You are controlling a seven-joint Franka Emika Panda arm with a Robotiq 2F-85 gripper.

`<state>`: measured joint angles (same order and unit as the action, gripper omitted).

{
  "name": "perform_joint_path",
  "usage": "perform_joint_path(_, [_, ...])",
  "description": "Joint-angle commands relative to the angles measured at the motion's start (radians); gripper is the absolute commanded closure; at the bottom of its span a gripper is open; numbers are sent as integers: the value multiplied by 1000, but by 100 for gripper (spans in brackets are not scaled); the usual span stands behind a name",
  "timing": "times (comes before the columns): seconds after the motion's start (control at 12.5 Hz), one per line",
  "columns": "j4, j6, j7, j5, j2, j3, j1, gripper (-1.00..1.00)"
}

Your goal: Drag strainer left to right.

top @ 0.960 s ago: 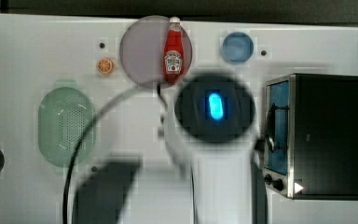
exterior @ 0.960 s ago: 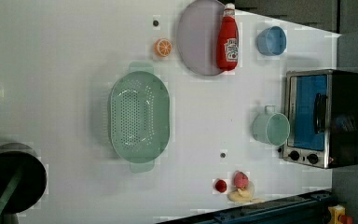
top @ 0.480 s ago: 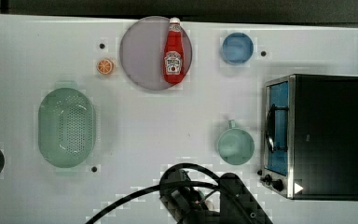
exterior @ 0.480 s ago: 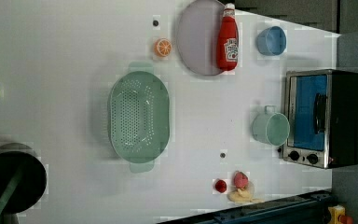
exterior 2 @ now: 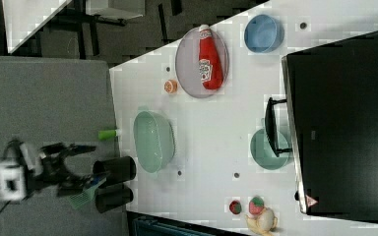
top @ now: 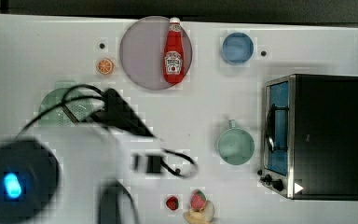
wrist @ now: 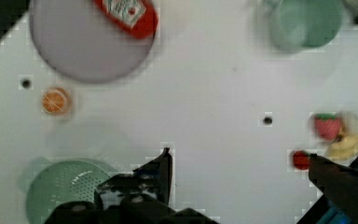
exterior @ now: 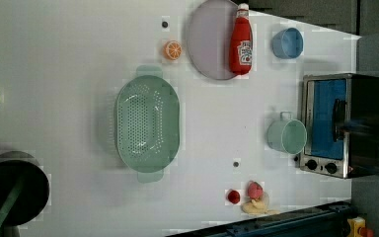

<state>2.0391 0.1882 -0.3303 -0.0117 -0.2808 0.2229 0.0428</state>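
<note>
Strainer lies untouched on the white table toward the left view's left, below the orange slice. Gripper, jaws spread wide and empty, appears well off it in the right view. Best approach: descend over one rim, hook it, and drag low toward the mug.
</note>
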Motion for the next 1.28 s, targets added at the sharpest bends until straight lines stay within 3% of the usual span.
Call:
perform_joint_path(0.08, [56,119,-343,-11,67,163,24,-100])
perform_joint_path(0.4, [57,310,-726,-14,268,297,26,-100])
perform_joint_path(0.72, [65,487,-945,-19,473,340,33,-100])
perform_joint_path(1.28, [66,795,-1030,-82,784,302,47,-100])
